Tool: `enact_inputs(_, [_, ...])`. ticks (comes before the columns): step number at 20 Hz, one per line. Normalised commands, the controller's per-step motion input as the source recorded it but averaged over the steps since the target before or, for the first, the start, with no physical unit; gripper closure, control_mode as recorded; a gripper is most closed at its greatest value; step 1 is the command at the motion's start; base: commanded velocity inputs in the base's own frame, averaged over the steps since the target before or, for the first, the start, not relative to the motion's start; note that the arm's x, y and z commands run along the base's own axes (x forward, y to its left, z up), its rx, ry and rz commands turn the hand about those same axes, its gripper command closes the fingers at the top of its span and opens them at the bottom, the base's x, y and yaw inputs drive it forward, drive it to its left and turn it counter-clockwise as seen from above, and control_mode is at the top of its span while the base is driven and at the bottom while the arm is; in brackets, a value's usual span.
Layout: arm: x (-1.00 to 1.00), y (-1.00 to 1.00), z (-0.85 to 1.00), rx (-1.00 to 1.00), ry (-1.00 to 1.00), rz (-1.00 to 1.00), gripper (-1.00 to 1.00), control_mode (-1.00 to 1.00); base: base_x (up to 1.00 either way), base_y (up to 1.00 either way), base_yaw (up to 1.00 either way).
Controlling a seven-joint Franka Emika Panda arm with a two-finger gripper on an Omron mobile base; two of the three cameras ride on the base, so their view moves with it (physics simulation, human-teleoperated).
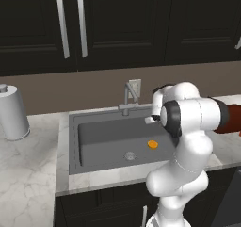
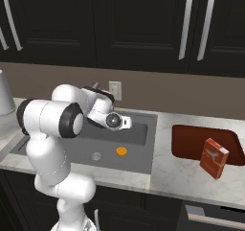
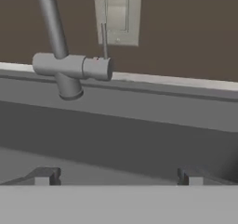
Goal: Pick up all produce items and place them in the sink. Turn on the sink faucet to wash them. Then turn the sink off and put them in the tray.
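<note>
The small orange produce piece (image 1: pixel 152 144) (image 2: pixel 121 151) lies on the floor of the dark grey sink (image 1: pixel 101 141) (image 2: pixel 136 135), right of the round drain (image 1: pixel 130 155) (image 2: pixel 96 155). The grey faucet (image 1: pixel 128 99) (image 3: pixel 69 69) stands on the sink's back rim, with a thin lever rising beside its post. My gripper (image 3: pixel 117 176) hangs over the basin facing the faucet, a short way in front of it. It is open and nothing is between the fingertips (image 3: pixel 44 175). The dark red tray (image 2: pixel 191 141) (image 1: pixel 231 120) sits on the counter right of the sink.
A red box (image 2: pixel 214 158) stands tilted at the tray's front right. A white outlet plate (image 1: pixel 135 86) (image 3: pixel 116 14) is on the wall behind the faucet. A grey cylinder (image 1: pixel 13 113) stands on the left counter. Dark cabinets hang above.
</note>
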Motion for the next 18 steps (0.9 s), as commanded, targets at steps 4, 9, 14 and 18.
enact_inputs(4, [-0.43,0.00,0.20,0.00,-0.25,0.03,-1.00,-1.00,0.00,0.00,0.00])
enact_inputs(9, [-0.45,0.08,0.13,-0.01,-0.23,0.06,-1.00,-1.00,0.00,0.00,0.00])
enact_inputs(14, [0.02,-0.02,0.04,0.02,0.04,0.00,-1.00,-1.00,0.00,0.00,0.00])
enact_inputs(18, [0.00,-0.01,0.61,-0.03,0.00,0.00,-1.00,-1.00,0.00,0.00,0.00])
